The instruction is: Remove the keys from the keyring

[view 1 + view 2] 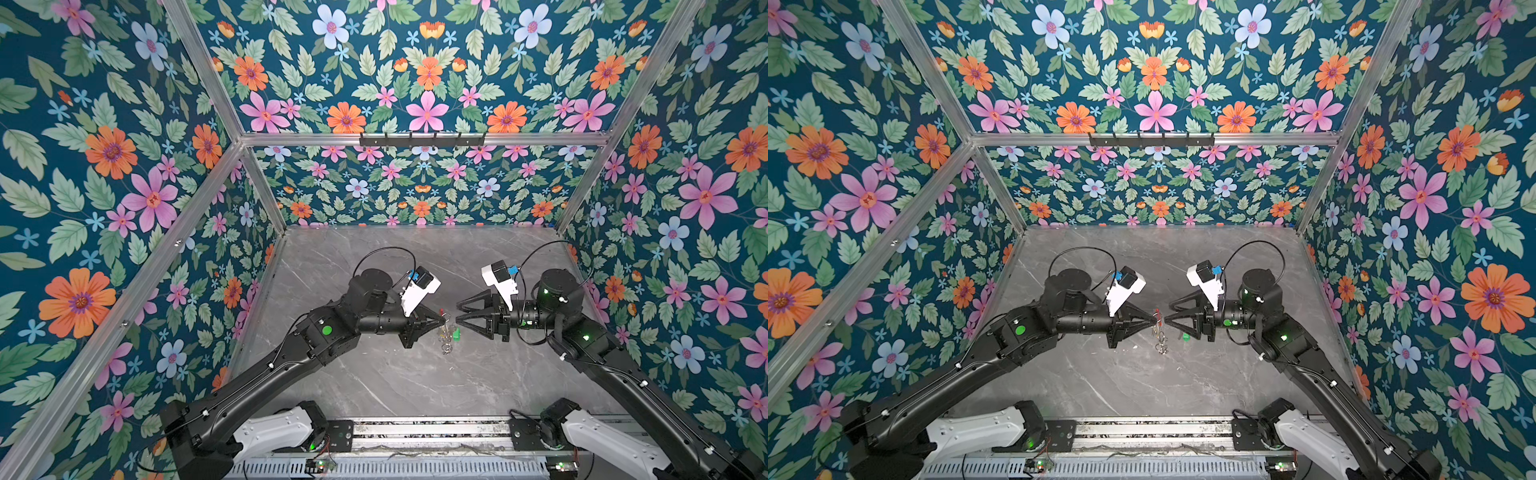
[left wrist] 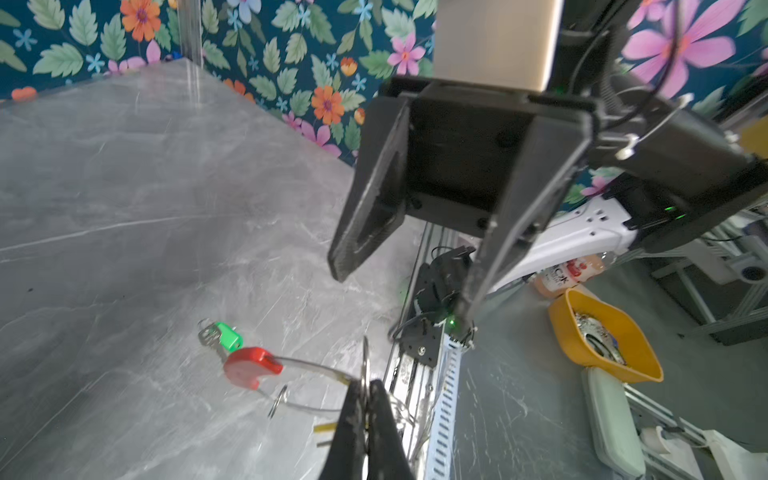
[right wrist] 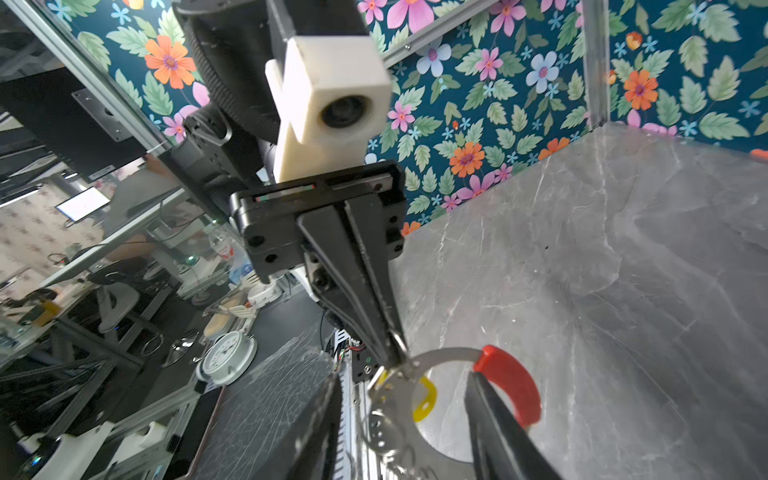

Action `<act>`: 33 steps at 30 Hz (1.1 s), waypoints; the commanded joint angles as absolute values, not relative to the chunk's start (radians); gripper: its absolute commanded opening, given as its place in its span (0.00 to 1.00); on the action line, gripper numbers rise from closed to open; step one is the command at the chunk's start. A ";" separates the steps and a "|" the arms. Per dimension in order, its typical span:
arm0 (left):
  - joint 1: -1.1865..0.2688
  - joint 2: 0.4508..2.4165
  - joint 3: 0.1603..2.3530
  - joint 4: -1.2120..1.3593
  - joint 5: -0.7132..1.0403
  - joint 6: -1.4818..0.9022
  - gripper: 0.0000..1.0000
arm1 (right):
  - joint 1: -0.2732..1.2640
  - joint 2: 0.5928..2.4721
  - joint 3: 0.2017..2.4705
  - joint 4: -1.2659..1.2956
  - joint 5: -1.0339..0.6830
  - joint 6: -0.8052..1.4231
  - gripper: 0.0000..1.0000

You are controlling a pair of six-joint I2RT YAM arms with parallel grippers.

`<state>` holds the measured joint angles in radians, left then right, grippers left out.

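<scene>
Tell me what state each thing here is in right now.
Left end effector: shut, pinching the hoop's rim.
Right end effector: open, gripping nothing, close to the hoop.
Large grey metal keyring hoop with a red arc: held up off the table.
Silver key with yellow plastic tag: hanging on the hoop.
Silver key with green plastic tag: off the hoop, lying on the grey marble table.

Keyring (image 3: pixel 513 380) hangs over the table (image 1: pixel 374 382). Left gripper (image 1: pixel 441 321) is at the keyring's left, pinching its rim. Right gripper (image 1: pixel 457 313) sits just right of the keyring, jaws apart, facing it. 1 tagged key (image 3: pixel 426 399) dangles from the keyring; 1 loose key (image 2: pixel 226 336) lies on the table right of the keyring, under the right gripper.
</scene>
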<state>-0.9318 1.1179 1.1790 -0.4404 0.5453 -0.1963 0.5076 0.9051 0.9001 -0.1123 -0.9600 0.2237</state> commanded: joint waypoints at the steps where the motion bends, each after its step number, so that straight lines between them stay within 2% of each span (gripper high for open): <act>1: -0.935 1.154 1.229 -0.603 0.521 -0.119 0.00 | 0.507 0.917 0.902 -0.124 -1.047 0.190 0.51; 11: -0.938 1.183 1.295 -0.644 0.574 -0.084 0.00 | 0.522 1.000 0.899 -0.160 -1.087 0.140 0.46; 18: -0.941 1.185 1.298 -0.638 0.581 -0.082 0.00 | 0.569 1.032 0.908 -0.135 -1.097 0.136 0.33; 23: -0.943 1.175 1.296 -0.632 0.588 -0.081 0.00 | 0.569 1.032 0.908 -0.125 -1.085 0.143 0.29; 28: -0.945 1.172 1.288 -0.627 0.592 -0.081 0.00 | 0.569 1.032 0.909 -0.116 -1.082 0.151 0.18; 32: -0.944 1.167 1.282 -0.618 0.593 -0.084 0.00 | 0.569 1.034 0.914 -0.099 -1.092 0.164 0.00; 33: -0.944 1.166 1.281 -0.613 0.591 -0.087 0.00 | 0.571 1.035 0.912 -0.089 -1.098 0.170 0.00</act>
